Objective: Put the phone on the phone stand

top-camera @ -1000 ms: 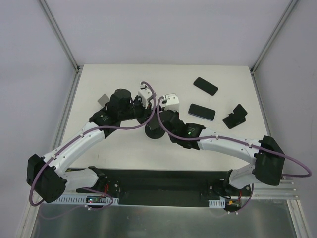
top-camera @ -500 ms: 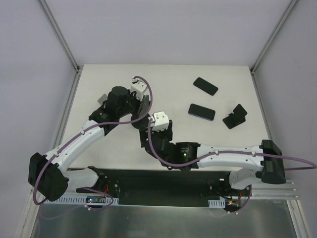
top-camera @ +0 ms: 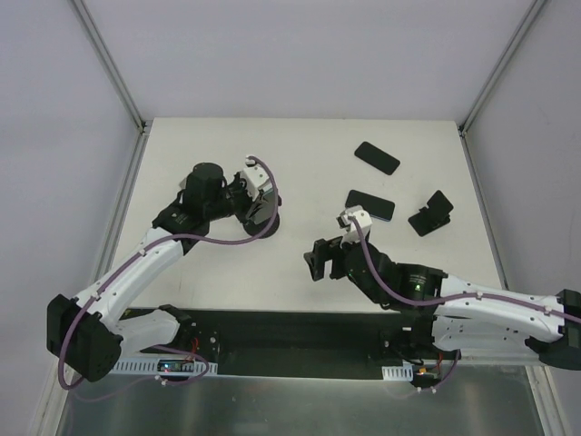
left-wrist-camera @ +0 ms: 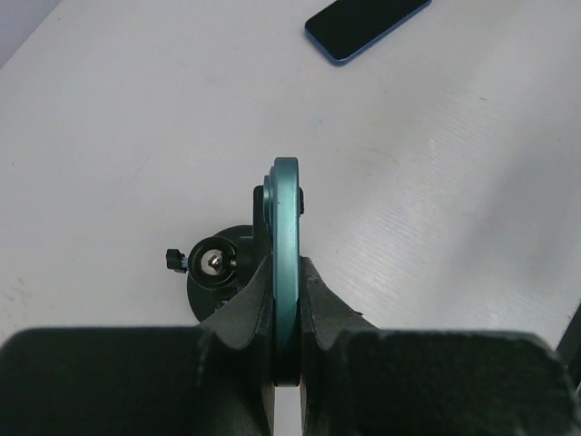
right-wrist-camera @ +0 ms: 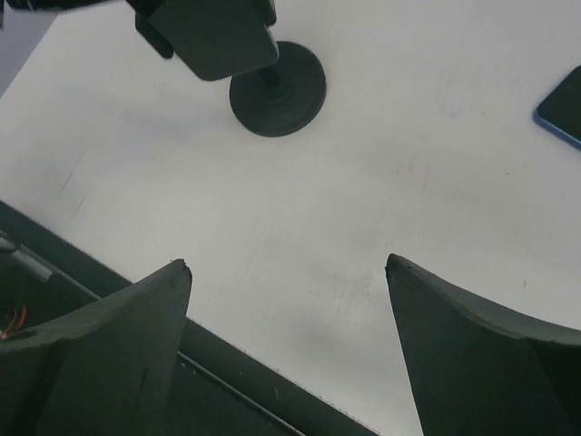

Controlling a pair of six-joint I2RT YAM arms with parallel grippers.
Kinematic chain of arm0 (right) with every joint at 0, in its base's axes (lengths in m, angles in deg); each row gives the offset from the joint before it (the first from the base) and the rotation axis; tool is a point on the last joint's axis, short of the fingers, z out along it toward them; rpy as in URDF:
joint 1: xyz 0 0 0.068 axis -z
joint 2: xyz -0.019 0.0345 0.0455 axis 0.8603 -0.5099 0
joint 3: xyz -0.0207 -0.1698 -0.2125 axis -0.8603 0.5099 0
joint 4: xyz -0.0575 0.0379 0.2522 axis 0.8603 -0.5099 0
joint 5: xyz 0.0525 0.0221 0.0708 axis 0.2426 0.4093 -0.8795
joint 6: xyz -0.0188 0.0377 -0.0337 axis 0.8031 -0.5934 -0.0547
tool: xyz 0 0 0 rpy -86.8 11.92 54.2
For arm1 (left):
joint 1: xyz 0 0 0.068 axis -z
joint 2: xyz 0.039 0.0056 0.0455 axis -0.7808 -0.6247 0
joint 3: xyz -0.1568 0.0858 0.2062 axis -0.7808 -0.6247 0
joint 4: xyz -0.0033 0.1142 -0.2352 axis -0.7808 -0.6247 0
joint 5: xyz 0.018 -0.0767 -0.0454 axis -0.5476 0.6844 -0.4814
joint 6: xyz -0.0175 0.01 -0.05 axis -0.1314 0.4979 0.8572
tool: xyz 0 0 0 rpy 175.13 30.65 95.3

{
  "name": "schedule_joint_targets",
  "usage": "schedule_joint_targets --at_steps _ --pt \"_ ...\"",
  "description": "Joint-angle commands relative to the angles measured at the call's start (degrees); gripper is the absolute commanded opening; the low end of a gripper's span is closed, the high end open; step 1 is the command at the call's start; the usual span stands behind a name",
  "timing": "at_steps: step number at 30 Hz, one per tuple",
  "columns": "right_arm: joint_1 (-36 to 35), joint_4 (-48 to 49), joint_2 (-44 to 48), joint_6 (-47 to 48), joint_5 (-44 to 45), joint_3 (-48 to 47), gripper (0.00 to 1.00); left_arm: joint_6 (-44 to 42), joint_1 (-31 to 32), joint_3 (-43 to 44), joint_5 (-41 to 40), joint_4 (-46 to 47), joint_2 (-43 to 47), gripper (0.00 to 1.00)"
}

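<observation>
Right claw (right-wrist-camera: 289, 265) has let go and drawn back from phone stand (right-wrist-camera: 277, 88). Left claw (left-wrist-camera: 286, 292) is clenched on phone (left-wrist-camera: 286, 200); placement unfinished.

Teal phone (left-wrist-camera: 287, 227) upright on edge, over blk round-base stand (left-wrist-camera: 218, 263)

Phone (left-wrist-camera: 287, 191) in left hand (left-wrist-camera: 287, 272), above phone stand (left-wrist-camera: 216, 272) base; right hand (right-wrist-camera: 287, 263) away from it, rightward.

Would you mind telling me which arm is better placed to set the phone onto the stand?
Left. Its pincer is shut on the teal phone, held edge-on right at the round-based stand. The right pincer is open, empty, and well away from it.
</observation>
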Motion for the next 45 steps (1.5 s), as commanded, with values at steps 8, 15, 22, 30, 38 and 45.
schedule_joint_targets --at_steps 8,15,22,30,38,45 --pt "4.13 -16.57 15.83 8.03 -20.71 4.28 0.92 -16.81 -13.01 24.48 29.50 -12.97 -12.25 0.00" --pt "9.41 -16.40 13.38 13.74 -26.78 1.55 0.93 -26.47 -19.33 47.39 41.98 -22.65 -28.43 0.00" --pt "17.39 -11.92 9.42 17.44 -33.81 3.22 0.93 -27.63 -22.85 75.36 47.88 -33.64 -49.79 0.00" --pt "26.28 -6.38 7.22 16.39 -42.43 6.47 0.93 -28.06 -25.49 85.50 52.12 -34.80 -60.53 0.00" --pt "28.84 -5.24 5.55 15.95 -45.16 7.00 0.92 -28.16 -26.02 86.82 53.61 -34.80 -63.08 0.00" --pt "29.01 -4.97 7.21 14.28 -45.25 7.70 0.92 -26.93 -26.11 87.70 53.44 -34.80 -64.49 0.00"
